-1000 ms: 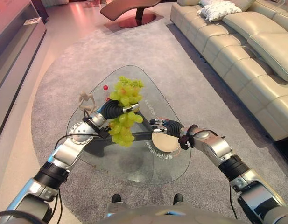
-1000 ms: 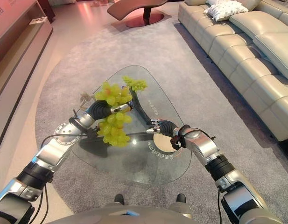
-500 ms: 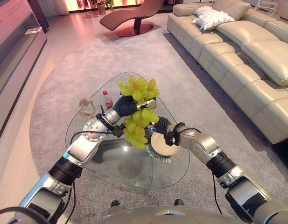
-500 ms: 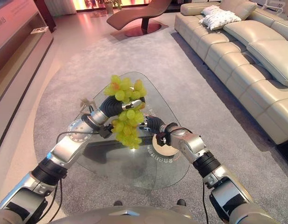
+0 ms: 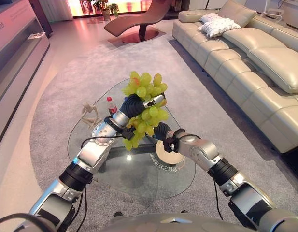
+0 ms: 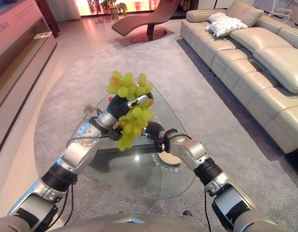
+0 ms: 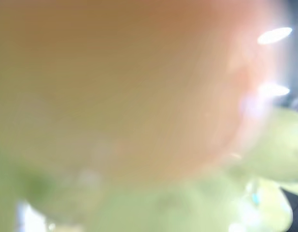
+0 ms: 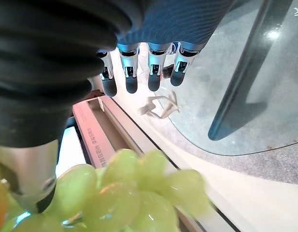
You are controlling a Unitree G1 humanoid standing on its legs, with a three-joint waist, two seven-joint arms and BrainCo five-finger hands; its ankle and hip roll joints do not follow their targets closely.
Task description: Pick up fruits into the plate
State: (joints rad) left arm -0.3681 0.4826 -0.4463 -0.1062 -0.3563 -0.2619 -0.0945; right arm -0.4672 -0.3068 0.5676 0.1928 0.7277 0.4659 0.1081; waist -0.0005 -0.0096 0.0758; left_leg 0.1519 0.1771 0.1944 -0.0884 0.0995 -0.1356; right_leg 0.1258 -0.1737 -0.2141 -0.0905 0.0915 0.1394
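Left eye view: left hand curled round a bunch of green grapes, held aloft over the glass table, left of and above the plate. Plate bare, so delivery is judged pending. Right hand hovers above the plate's near-left rim; right wrist view alone shows its fingers straight, holding nothing, grapes just beside

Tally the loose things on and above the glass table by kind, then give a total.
Bunches of green grapes: 2
Round beige plate: 1
Small clear bottle with red cap: 1
Beige figurine: 1
Total: 5
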